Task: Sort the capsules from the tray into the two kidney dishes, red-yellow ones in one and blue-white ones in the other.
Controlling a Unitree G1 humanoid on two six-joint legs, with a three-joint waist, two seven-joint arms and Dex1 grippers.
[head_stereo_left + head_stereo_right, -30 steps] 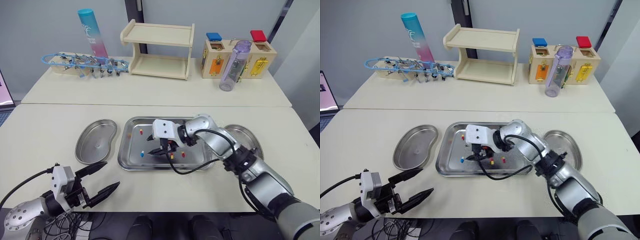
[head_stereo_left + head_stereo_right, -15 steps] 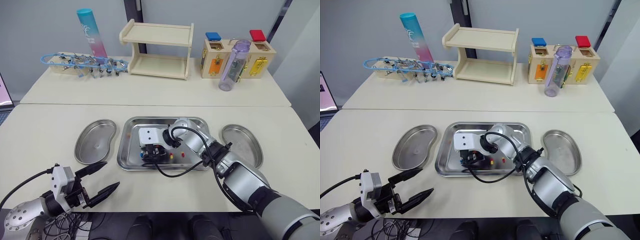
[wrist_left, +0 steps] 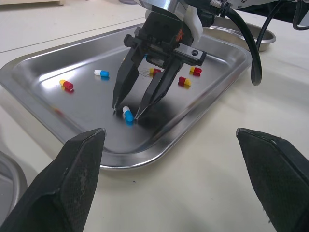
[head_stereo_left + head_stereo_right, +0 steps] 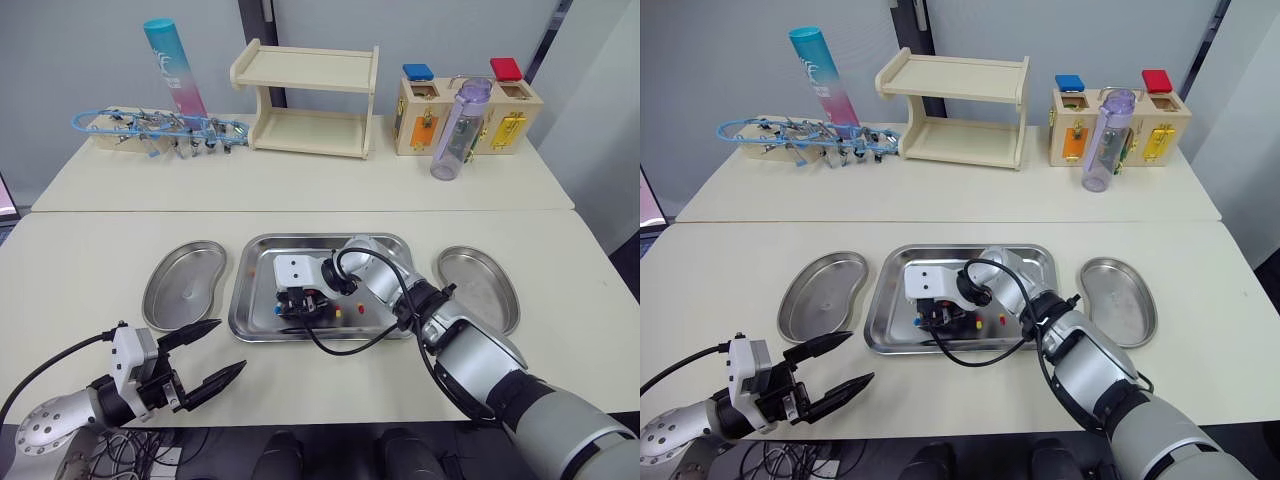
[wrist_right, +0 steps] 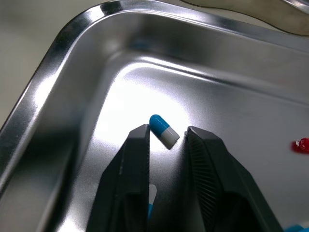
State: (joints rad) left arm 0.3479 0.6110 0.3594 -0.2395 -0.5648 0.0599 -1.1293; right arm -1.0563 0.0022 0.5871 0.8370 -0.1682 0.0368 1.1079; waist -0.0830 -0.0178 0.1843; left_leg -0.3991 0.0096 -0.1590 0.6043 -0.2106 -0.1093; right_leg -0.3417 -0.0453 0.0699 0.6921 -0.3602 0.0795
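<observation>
The right gripper (image 3: 125, 112) stands tips-down in the near-left part of the tray (image 4: 320, 239). Its fingers are apart, straddling one blue-white capsule (image 5: 163, 131) without clamping it. The capsule lies flat on the tray floor directly between the tips, its long axis slanted across the gap (so closing may turn it before it seats). The left gripper (image 4: 226, 345), fingers spread wide and empty, hovers over the near edge of the table (image 4: 330, 390), just off the tray's near-left corner. The right arm is plainly nearer.
</observation>
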